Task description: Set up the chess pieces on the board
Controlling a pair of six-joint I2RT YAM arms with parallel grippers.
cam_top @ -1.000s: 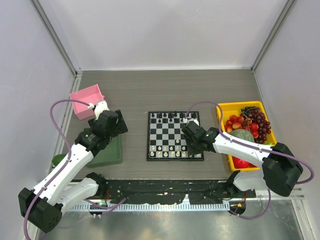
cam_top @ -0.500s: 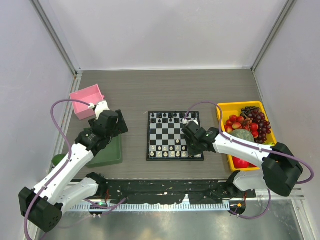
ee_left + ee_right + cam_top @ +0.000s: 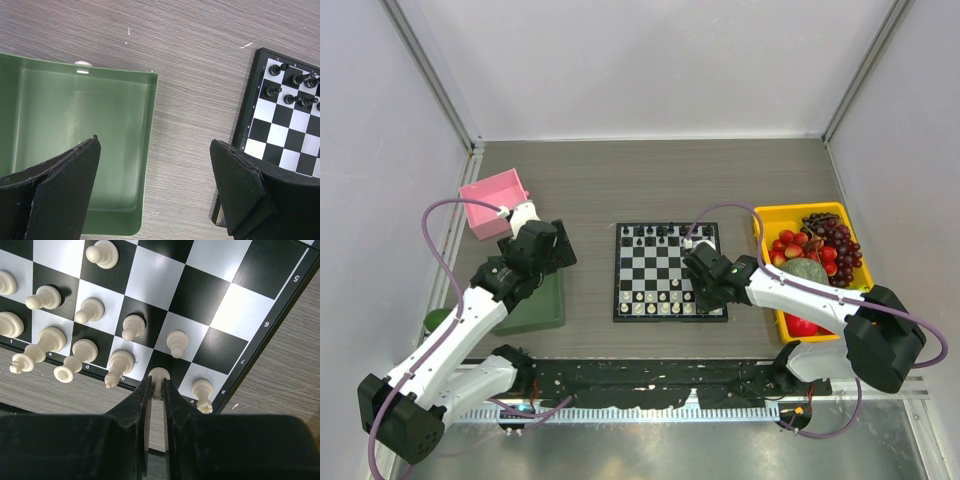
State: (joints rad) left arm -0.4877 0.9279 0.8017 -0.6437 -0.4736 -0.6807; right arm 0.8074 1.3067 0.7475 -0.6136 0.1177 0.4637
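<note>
Right wrist camera shows the right gripper (image 3: 157, 385) with its two black fingers pressed close together, pinching one small cream chess piece (image 3: 159, 375). Only its round base peeks out; the rest is hidden between the fingers, and I cannot tell if its foot touches the board (image 3: 210, 300). It sits over a dark square in the edge row, between two other cream pieces. More cream pieces (image 3: 85, 310) stand nearby, smooth and shiny, with round heads. The squares are glossy black and white, with a thin black rim.

From the top camera the pieces are tiny and hard to tell apart, and the right gripper (image 3: 705, 275) covers part of the board's (image 3: 655, 265) right side. The left arm hides part of the green tray (image 3: 545, 305).

The left gripper (image 3: 154, 147) is spread wide and holds nothing — its fingers look like rough black foam wedges. One hangs over the smooth green tray (image 3: 75, 115), and the other covers a corner of the board (image 3: 280, 135), which is cut off at the picture's edge. A few black pieces (image 3: 295, 80) stand there. The table (image 3: 200, 60) is grey with a wood grain.
</note>
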